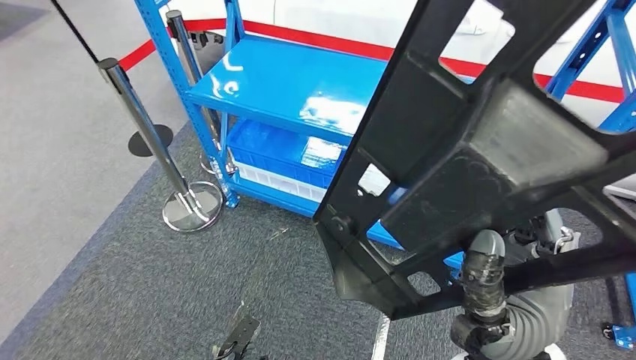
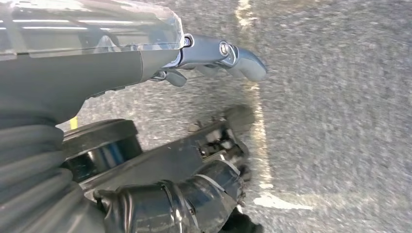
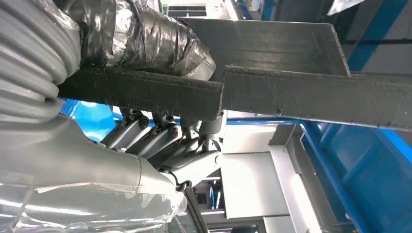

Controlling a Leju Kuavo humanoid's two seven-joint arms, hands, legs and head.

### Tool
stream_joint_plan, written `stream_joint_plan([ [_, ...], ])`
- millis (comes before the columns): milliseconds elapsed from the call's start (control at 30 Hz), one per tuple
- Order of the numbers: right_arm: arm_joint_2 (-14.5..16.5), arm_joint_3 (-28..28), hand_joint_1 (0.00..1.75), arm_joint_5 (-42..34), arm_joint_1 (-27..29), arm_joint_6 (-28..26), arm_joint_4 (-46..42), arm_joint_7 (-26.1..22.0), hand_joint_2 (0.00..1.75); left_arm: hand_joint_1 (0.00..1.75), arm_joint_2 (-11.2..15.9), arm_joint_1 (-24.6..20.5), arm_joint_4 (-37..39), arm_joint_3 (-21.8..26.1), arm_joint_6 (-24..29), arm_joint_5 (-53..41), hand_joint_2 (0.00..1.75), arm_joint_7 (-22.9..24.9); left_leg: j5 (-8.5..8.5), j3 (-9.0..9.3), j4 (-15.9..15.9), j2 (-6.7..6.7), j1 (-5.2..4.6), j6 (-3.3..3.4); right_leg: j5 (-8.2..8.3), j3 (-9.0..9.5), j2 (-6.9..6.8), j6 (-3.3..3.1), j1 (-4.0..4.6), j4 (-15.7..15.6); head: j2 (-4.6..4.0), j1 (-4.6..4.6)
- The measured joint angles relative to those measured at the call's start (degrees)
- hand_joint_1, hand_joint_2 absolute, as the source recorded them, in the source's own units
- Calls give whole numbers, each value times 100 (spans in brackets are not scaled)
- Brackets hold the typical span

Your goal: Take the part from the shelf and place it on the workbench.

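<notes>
Part [image 1: 480, 150], black frame, fills right of head view, gripped by right hand [image 3: 160, 141]; left hand [image 2: 214, 56] apparently spread, empty; blue shelf [image 1: 300, 90] upper centre.

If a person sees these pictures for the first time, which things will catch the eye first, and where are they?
First comes the big black part, held up close before the head camera and covering the right half of that view. The right hand grips one of its bars from below. Behind it stands the blue shelf, with a chrome post and red rope to its left.

Blue metal shelf [image 1: 285, 79] on grey carpet floor [image 1: 150, 300], blue bin [image 1: 274, 154] on its lower tier
</notes>
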Motion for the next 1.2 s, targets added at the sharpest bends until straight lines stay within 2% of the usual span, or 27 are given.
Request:
stream_joint_plan([
  [67,5,0,175,8,-7,-1,8,14,175,0,1,17,0,-1,52,-14,175,95,-484,-140,424,15,28,-63,96,-95,-66,-49,-12,-5,-1,-26],
  [100,8,0,175,10,-9,0,9,20,175,0,1,16,0,-1,60,-16,175,125,-743,-226,750,24,38,-87,140,-143,-94,-56,-8,-4,-1,-39],
  [133,9,0,175,12,-10,1,14,29,175,0,-1,14,0,-1,63,-18,175,145,-908,-297,1109,31,46,-104,184,-207,-136,-62,-1,1,-1,-42],
  [167,9,0,175,13,-8,1,21,44,175,0,-2,10,0,-1,64,-24,175,159,-936,-324,1372,34,49,-112,222,-266,-179,-60,9,6,-1,-44],
  [200,9,0,175,13,-6,2,30,58,175,0,-4,7,0,-1,63,-31,175,172,-872,-299,1527,37,50,-113,255,-320,-226,-58,17,13,0,-43],
  [233,9,0,175,13,-5,2,41,71,175,0,-5,5,0,-1,63,-41,175,184,-704,-153,1451,49,49,-102,279,-361,-281,-54,24,20,-1,-44],
  [300,9,0,175,13,-5,2,53,80,175,0,-5,-3,-1,-1,62,-63,175,198,-444,375,758,193,20,-46,300,-386,-381,-38,40,31,-1,-43],
  [333,9,0,175,14,-7,2,56,80,175,0,-5,-16,-2,-1,62,-73,175,201,-422,651,353,292,-14,-5,310,-385,-432,-20,48,34,-1,-42],
  [367,10,0,175,14,-8,2,57,79,175,0,-7,-34,-2,-2,62,-80,175,202,-474,824,60,370,-47,38,325,-383,-484,6,54,32,-1,-41],
  [400,10,0,175,14,-10,2,60,79,175,0,-8,-50,-2,-2,62,-85,175,204,-543,899,-116,399,-79,74,343,-383,-540,37,59,28,-1,-45],
  [467,11,0,175,-4,-11,4,69,80,175,0,-9,-53,-3,-3,64,-90,175,215,-556,914,-257,306,-72,137,357,-395,-599,102,55,35,-1,-48],
  [500,11,0,175,-25,-9,8,76,80,175,0,-9,-40,-4,-4,65,-92,175,222,-535,918,-301,253,-53,166,317,-418,-517,131,48,80,-1,-47],
  [567,11,0,175,-97,1,33,92,76,175,0,-13,-23,-10,-5,66,-100,175,238,-473,926,-345,150,-14,235,38,-600,-210,170,34,497,0,-37],
  [633,11,0,175,-168,36,66,114,68,175,0,-20,-27,-13,-5,64,-110,175,254,-443,879,-324,26,-24,280,-302,-909,-21,185,33,1228,-1,-31],
  [667,11,0,175,-192,57,76,128,66,175,0,-22,-23,-13,-6,61,-114,175,262,-437,861,-307,-38,-29,289,-373,-1028,0,192,33,1500,-1,-31],
  [700,11,0,175,-207,74,84,143,63,175,0,-23,-15,-13,-7,60,-119,175,268,-437,848,-287,-106,-32,290,-336,-1066,8,195,31,1589,-1,-32],
  [733,11,0,175,-218,82,90,155,59,175,0,-24,-7,-14,-9,63,-127,175,273,-442,839,-261,-180,-32,287,-189,-1001,18,193,26,1448,0,-32],
  [767,11,0,175,-225,84,97,164,56,175,0,-25,-5,-18,-14,72,-136,175,275,-455,833,-227,-256,-30,276,26,-851,59,186,18,1122,0,-31],
  [833,11,0,175,-240,92,109,177,46,175,0,-27,-15,-34,-23,109,-151,175,273,-494,782,-138,-402,-24,236,297,-547,298,165,-14,463,0,-33],
  [900,11,0,175,-266,120,117,183,25,175,0,-32,-32,-51,-27,141,-155,175,268,-500,675,-67,-510,-10,177,284,-452,474,150,-26,217,1,-38],
  [967,11,0,175,-307,144,132,183,-5,175,0,-34,-24,-59,-31,151,-156,175,268,-476,594,-59,-604,10,110,278,-446,402,126,-26,152,0,-35],
  [1000,12,0,175,-325,150,144,181,-16,175,0,-36,-8,-62,-36,151,-156,175,273,-495,565,-35,-555,9,75,288,-429,342,107,-35,118,-1,-40],
  [1067,16,0,175,-346,157,160,177,-28,175,0,-40,1,-74,-44,151,-157,175,281,-664,411,247,-303,2,-2,304,-387,189,68,-65,58,-1,-80],
  [1100,19,0,175,-352,165,165,175,-28,175,0,-44,-9,-83,-48,151,-157,175,283,-814,258,552,-146,9,-41,304,-373,106,57,-63,50,-1,-99],
  [1133,21,0,175,-357,174,167,174,-27,175,0,-46,-22,-91,-49,151,-157,175,284,-965,70,914,-62,27,-72,300,-369,18,48,-61,48,-1,-113],
  [1167,22,0,175,-362,183,169,175,-27,175,0,-50,-27,-98,-50,151,-157,175,285,-1062,-95,1224,-20,44,-95,295,-369,-66,43,-59,50,-1,-112],
  [1200,23,0,175,-370,190,172,175,-26,175,0,-54,-25,-103,-51,151,-157,175,287,-1070,-198,1403,8,60,-112,289,-366,-150,39,-59,51,-1,-112],
])
